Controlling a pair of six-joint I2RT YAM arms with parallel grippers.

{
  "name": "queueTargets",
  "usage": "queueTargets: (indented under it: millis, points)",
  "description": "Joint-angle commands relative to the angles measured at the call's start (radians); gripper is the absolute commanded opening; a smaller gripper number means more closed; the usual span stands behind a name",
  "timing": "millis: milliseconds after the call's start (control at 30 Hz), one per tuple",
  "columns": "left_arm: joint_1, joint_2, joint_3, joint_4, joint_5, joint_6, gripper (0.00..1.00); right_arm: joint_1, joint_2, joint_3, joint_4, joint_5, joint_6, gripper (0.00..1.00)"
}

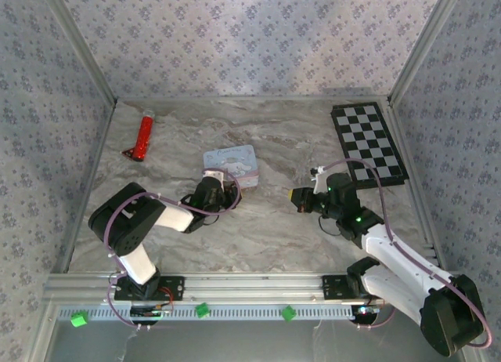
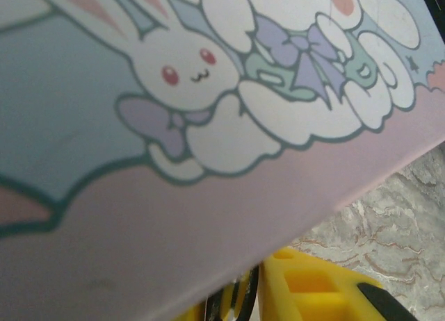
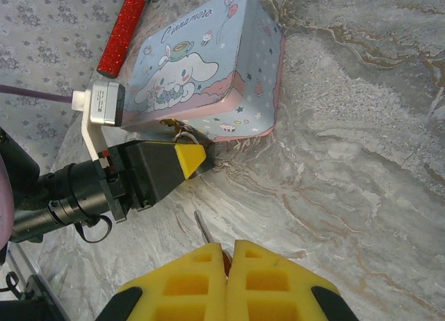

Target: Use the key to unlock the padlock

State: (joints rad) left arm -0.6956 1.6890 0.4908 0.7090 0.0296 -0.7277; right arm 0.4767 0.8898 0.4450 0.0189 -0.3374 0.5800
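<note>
The left gripper seems to pinch the padlock at the tin's front side, mid-table. The right gripper holds the key tight, apart from it. Next, the key tip must meet the keyhole, lined up straight.

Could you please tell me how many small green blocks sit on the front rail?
3 green blocks: one at the rail's left end, one left of centre, one right of centre. Others may be hidden.

Pastel blue-pink cartoon tin, red tube, black-white checkerboard, yellow fingers
</note>
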Motion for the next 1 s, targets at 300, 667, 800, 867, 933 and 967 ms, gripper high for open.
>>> queueTargets:
  millis: [300,667,800,867,933,967]
  points:
    - [0.002,-0.082,0.001,-0.051,0.054,-0.065,0.21,0.028,0.015,-0.014,0.043,0.011,0.040,0.00]
    - [0.013,-0.087,0.018,-0.072,0.104,-0.152,0.17,0.067,0.077,-0.051,0.144,0.014,0.134,0.00]
    - [0.019,-0.087,0.031,-0.077,0.151,-0.224,0.16,0.088,0.123,-0.079,0.227,0.006,0.215,0.00]
    - [0.021,-0.090,0.033,-0.075,0.167,-0.256,0.15,0.094,0.148,-0.093,0.276,-0.001,0.266,0.00]
    - [0.021,-0.095,0.037,-0.078,0.180,-0.280,0.15,0.101,0.174,-0.104,0.313,-0.003,0.313,0.00]
    - [0.021,-0.096,0.037,-0.080,0.182,-0.292,0.15,0.106,0.187,-0.107,0.326,0.001,0.335,0.00]
